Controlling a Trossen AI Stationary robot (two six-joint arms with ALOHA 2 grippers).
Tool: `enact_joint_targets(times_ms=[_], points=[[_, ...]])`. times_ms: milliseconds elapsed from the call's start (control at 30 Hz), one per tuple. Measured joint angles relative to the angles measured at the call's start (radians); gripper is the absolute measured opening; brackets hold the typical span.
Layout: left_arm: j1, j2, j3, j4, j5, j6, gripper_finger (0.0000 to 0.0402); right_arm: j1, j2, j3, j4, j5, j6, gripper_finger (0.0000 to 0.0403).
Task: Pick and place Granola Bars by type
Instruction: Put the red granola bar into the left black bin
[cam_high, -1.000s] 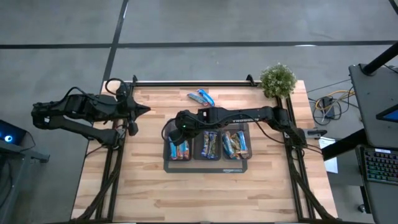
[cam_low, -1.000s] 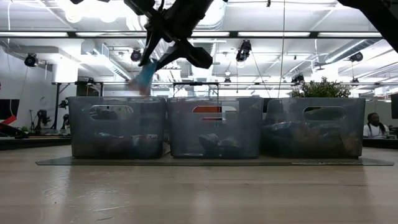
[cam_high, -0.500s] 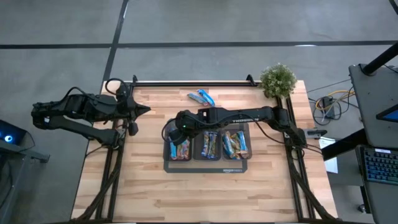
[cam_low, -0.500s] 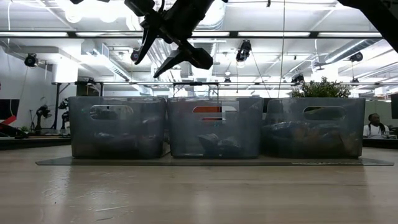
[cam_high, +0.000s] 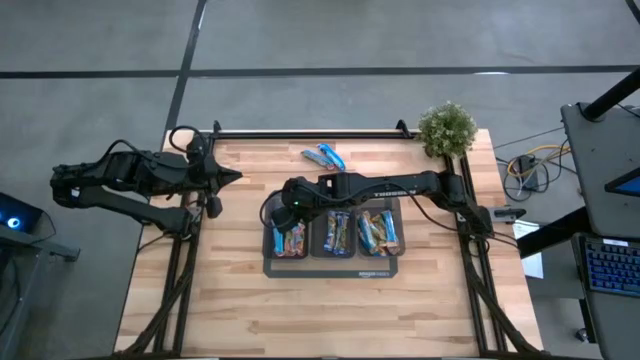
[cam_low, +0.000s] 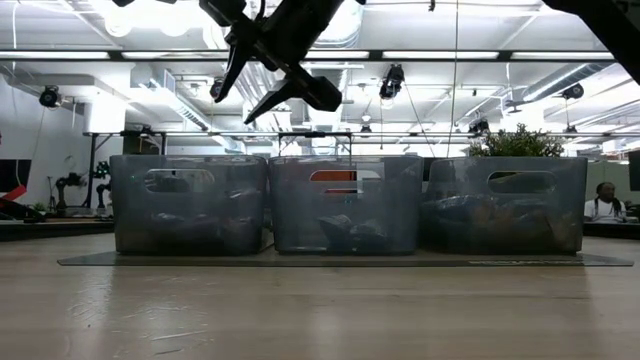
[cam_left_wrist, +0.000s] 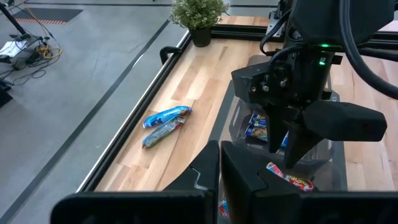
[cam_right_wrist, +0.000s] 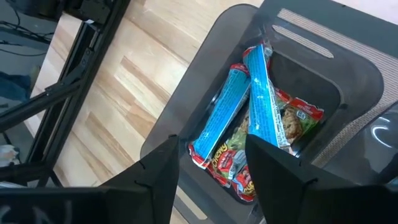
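On the wooden desk (cam_high: 230, 300), a dark tray (cam_high: 335, 268) near the middle carries three grey bins in a row. The left bin (cam_high: 288, 238) at 9 o'clock of the row holds light blue Granola Bars (cam_right_wrist: 249, 115) lying over red-wrapped ones. The middle bin (cam_high: 334, 232) holds dark blue bars, and the right bin (cam_high: 379, 231) at 3 o'clock holds orange-brown and blue ones.

The right gripper (cam_low: 262, 80) hangs above the left bin with its jaws apart and nothing between them; from its own wrist camera the bin's bars show between the two fingers (cam_right_wrist: 163, 168).

Farther back, toward 12 o'clock on the desk, two loose bars (cam_high: 323, 155) lie side by side, one light blue and one darker. A small potted plant (cam_high: 446, 129) stands at the far corner, near 1 o'clock.

The left gripper (cam_high: 232, 177) waits at the desk's 9 o'clock edge, jaws closed and empty.
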Motion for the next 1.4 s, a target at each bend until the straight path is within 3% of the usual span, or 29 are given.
enact_joint_targets(times_ms=[1133, 1267, 1400], points=[[0.0, 0.0, 0.0, 0.0, 0.0, -0.004, 0.0, 0.0, -0.002, 0.0, 0.007, -0.005, 0.003, 0.0166], [0.0, 0.0, 0.0, 0.0, 0.0, -0.004, 0.0, 0.0, -0.002, 0.0, 0.007, -0.046, -0.007, 0.0142], [0.0, 0.0, 0.0, 0.0, 0.0, -0.004, 0.0, 0.0, -0.002, 0.0, 0.007, -0.061, -0.029, 0.0086]])
